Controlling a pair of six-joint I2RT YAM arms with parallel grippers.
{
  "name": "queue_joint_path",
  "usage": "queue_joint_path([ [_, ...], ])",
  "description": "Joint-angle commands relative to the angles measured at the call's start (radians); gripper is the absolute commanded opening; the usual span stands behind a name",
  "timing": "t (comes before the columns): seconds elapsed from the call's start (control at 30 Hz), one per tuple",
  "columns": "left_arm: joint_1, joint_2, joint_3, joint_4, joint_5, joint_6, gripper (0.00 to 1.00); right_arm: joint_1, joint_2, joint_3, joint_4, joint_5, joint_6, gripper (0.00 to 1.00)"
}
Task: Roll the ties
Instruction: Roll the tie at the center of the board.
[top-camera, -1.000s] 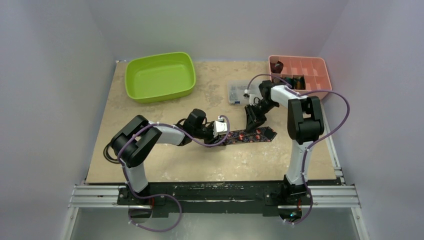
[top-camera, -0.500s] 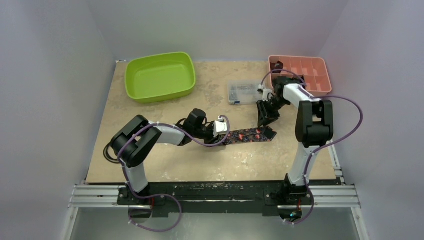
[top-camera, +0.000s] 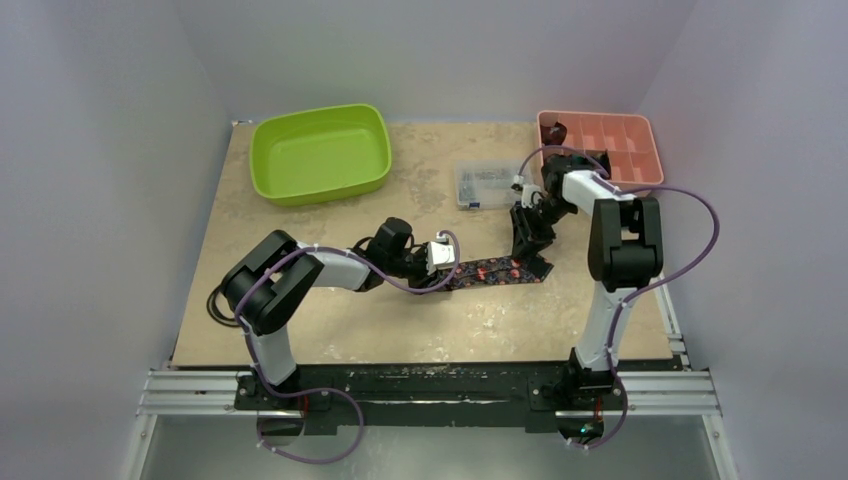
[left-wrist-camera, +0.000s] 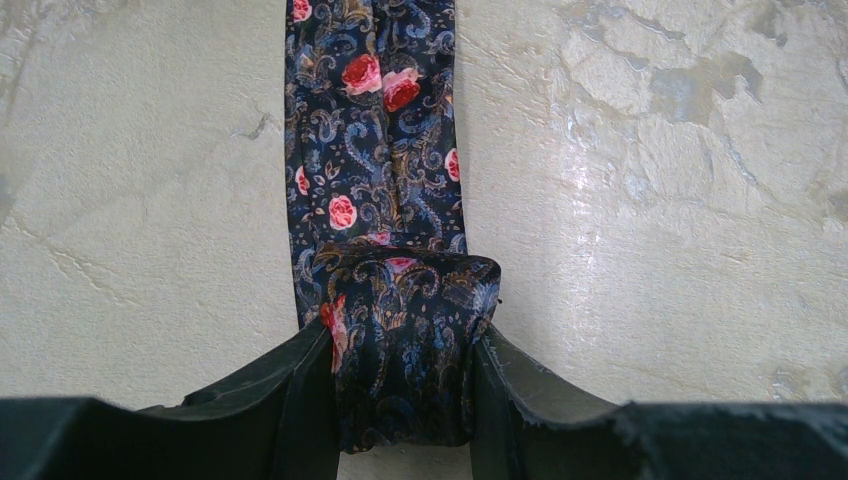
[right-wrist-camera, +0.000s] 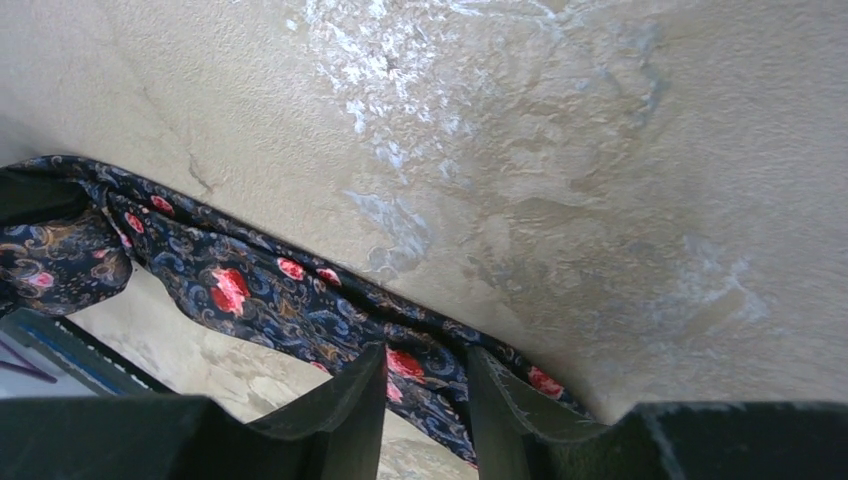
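Observation:
A black tie (top-camera: 497, 270) with red-pink flowers lies flat across the middle of the table. My left gripper (top-camera: 447, 267) is shut on its rolled-up end; in the left wrist view the coil (left-wrist-camera: 405, 340) sits squeezed between the fingers (left-wrist-camera: 300, 400), and the flat tie (left-wrist-camera: 375, 150) runs away from it. My right gripper (top-camera: 531, 250) points down at the tie's wide right end. In the right wrist view its fingers (right-wrist-camera: 350, 400) stand a little apart, straddling the tie (right-wrist-camera: 250, 290), with fabric showing in the gap.
A green tub (top-camera: 385, 150) stands at the back left. A pink compartment tray (top-camera: 650, 140) at the back right holds a dark rolled coil (top-camera: 556, 130). A clear plastic box (top-camera: 482, 183) lies just behind the right gripper.
My right gripper shifted a little to the right along the tie. The left arm and the coil have not moved.

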Motion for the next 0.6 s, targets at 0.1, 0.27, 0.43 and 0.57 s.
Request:
queue_joint_path([
  [0.1, 0.014, 0.021, 0.002, -0.092, -0.038, 0.020, 0.10, 0.008, -0.013, 0.000, -0.010, -0.091, -0.006, 0.19],
  [0.27, 0.014, 0.025, 0.005, -0.090, -0.040, 0.017, 0.11, 0.008, -0.044, 0.015, -0.047, -0.130, -0.023, 0.00],
  [0.43, 0.013, 0.022, 0.004, -0.096, -0.042, 0.017, 0.11, 0.006, -0.088, 0.000, -0.079, -0.120, -0.038, 0.00],
  [0.57, 0.014, 0.021, 0.005, -0.098, -0.043, 0.018, 0.11, 0.000, -0.122, -0.045, -0.111, -0.073, -0.062, 0.00],
])
